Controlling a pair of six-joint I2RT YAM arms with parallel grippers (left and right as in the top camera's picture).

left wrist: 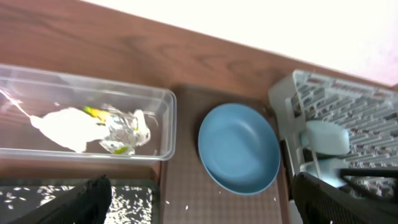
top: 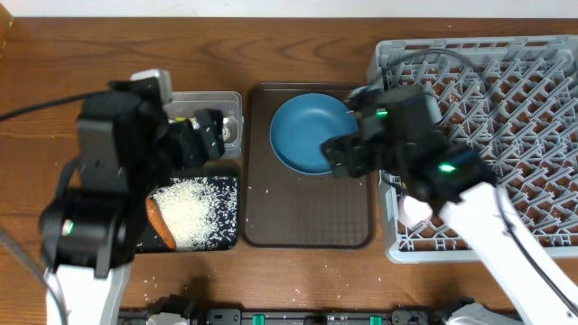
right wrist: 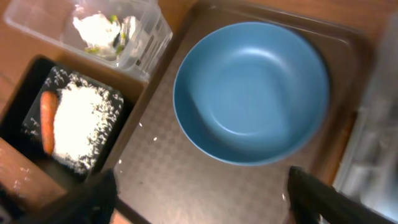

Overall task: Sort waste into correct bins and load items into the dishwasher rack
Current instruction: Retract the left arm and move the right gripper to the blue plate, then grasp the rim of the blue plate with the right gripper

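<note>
Right gripper (right wrist: 202,180): jaws stand well apart with nothing between them, nothing held. It hangs over the brown rectangular serving tray (right wrist: 161,155).
- Just ahead of its fingertips, a round blue shallow dish (right wrist: 252,93) sits flat on that tray and touches neither finger.
- Off to one side of the hand, a shallow black rectangular tray (right wrist: 18,124) holds a heap of loose white rice grains (right wrist: 81,121). A small orange carrot (right wrist: 48,121) lies along the heap's outer edge.
- Beyond the black tray is a clear rectangular plastic tub (right wrist: 149,37).
- On the hand's other side is the large grey plastic rack with the diagonal peg lattice (top: 506,99), blurred in the wrist view.

Left gripper (left wrist: 200,186): jaws wide, empty.
- The clear tub is ahead of it and to one side. Inside lie crumpled white paper (left wrist: 65,127), a crinkled foil wrapper (left wrist: 121,127) and a yellow-green packet (left wrist: 93,113), all bunched together.
- The rice-strewn black tray lies directly under one finger.
- The blue dish is ahead of the hand, between the fingers' lines and well clear of them.
- A pale-blue cup (left wrist: 326,138) stands in the rack's near corner, beyond the other finger.

A few stray rice grains lie on the brown tray near the dish.
</note>
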